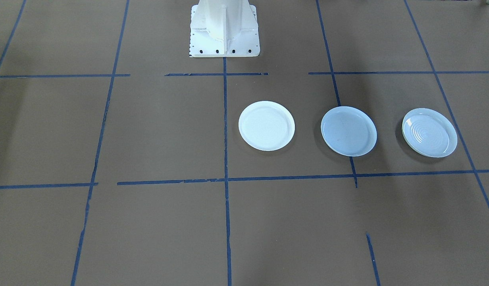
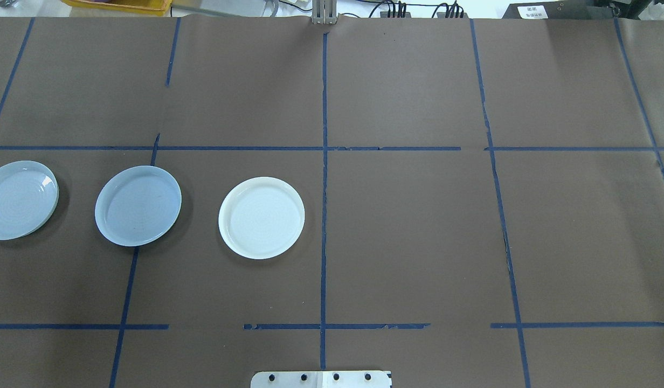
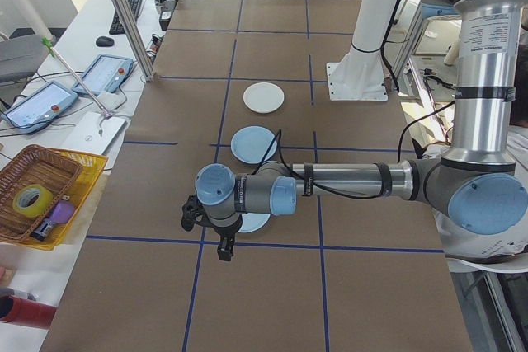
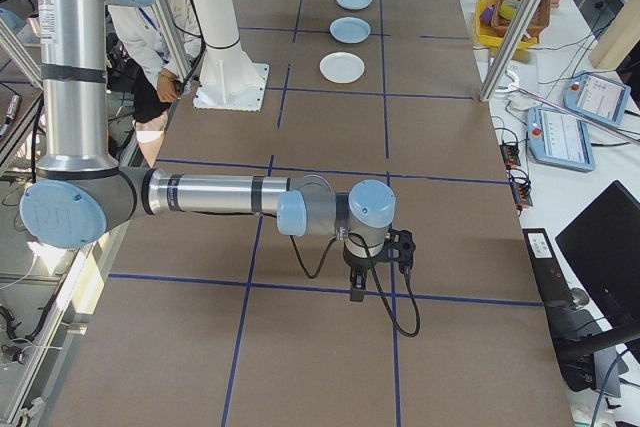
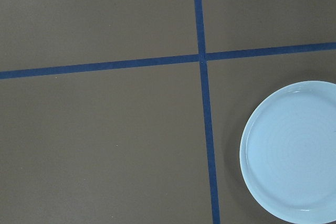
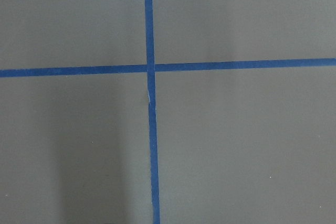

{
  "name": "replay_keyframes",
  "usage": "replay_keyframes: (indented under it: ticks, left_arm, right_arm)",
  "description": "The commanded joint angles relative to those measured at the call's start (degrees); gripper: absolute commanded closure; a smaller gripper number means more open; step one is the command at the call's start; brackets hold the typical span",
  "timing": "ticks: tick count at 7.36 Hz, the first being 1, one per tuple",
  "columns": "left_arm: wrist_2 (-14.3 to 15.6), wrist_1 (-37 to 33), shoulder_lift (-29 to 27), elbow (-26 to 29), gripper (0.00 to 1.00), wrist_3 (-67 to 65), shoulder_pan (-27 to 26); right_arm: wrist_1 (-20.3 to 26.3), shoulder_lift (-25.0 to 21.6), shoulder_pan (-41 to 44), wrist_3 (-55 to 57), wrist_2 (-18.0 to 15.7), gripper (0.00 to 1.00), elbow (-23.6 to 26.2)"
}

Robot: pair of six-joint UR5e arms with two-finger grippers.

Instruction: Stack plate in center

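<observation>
Three plates lie in a row on the brown table. The smooth pale blue-grey centre plate [image 1: 348, 131] [image 2: 138, 205] is in the middle. The bright white plate [image 1: 266, 125] [image 2: 261, 217] lies nearest the table's middle line, and the ringed pale blue plate [image 1: 429, 132] [image 2: 20, 199] is outermost. My left gripper [image 3: 206, 237] hangs over the table by the ringed plate [image 5: 291, 150], which fills the lower right of the left wrist view. My right gripper [image 4: 378, 272] hovers over bare table, far from the plates. Both show only in the side views, so I cannot tell whether they are open or shut.
Blue tape lines [image 2: 324, 161] cross the brown table cover. The white robot pedestal [image 1: 224, 28] stands at the table's robot side. Off the table are a yellow tray with a basket [image 3: 37, 195] and tablets [image 4: 560, 132]. A seated person [image 4: 150, 42] is behind the pedestal.
</observation>
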Motion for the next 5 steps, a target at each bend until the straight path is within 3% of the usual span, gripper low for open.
replay_keyframes:
  ticks: [1,5]
  left_arm:
    - [-0.1,0.0,0.0,-0.3,0.00,0.1,0.0]
    - [-0.1,-0.4,-0.1,-1.2,0.00,0.1,0.1]
  right_arm:
    - [0.0,0.0,0.0,0.0,0.0,0.00,0.0]
    - [0.0,0.0,0.1,0.0,-0.1,0.00,0.0]
